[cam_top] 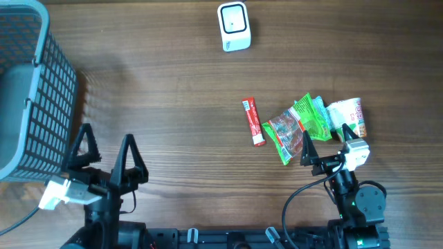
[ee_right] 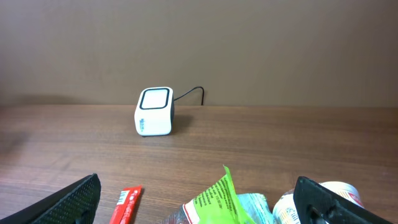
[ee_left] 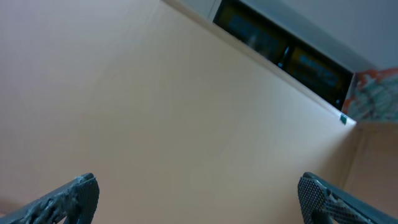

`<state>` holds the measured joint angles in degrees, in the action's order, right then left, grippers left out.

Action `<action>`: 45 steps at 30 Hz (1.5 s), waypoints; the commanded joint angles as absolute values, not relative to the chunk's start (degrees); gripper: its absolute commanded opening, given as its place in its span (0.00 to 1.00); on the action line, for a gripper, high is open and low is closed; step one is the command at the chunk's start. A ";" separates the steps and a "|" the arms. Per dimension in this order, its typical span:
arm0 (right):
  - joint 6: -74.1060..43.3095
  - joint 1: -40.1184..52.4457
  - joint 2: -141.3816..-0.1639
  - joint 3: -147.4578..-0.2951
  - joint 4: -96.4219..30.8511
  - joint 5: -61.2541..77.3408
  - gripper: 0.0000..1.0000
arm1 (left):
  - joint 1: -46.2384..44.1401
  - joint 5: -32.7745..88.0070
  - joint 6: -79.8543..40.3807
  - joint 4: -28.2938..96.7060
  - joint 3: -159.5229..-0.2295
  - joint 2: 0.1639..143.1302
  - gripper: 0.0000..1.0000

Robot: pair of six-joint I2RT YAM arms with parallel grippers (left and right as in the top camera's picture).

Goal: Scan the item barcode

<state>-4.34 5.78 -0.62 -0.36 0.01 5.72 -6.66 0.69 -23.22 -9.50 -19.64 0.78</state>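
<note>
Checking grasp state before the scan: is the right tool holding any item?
No, the right tool stands wide open, and the green packet just lies on the table, ungripped.

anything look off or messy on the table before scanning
Nothing looks spilled or damaged. The only untidy spot: the crinkled green-and-clear snack packets lie overlapping in a heap beside the white printed tub, just ahead of the right gripper. The slim red sachet lies apart, and the white box scanner sits upright.
</note>
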 commanded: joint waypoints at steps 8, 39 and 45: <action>-5.06 5.50 -0.27 -0.30 0.25 4.97 1.00 | -6.96 -0.93 -22.74 -12.69 -5.58 0.21 1.00; -5.04 5.50 -0.27 -0.30 0.25 4.95 1.00 | -6.92 1.89 -11.09 4.38 -0.32 0.23 1.00; -5.04 5.50 -0.27 -0.30 0.25 4.95 1.00 | -6.92 1.89 -11.09 4.38 -0.32 0.23 1.00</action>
<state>-4.34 5.78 -0.62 -0.36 -0.01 5.72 -6.66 0.97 -12.45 3.95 -0.47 0.78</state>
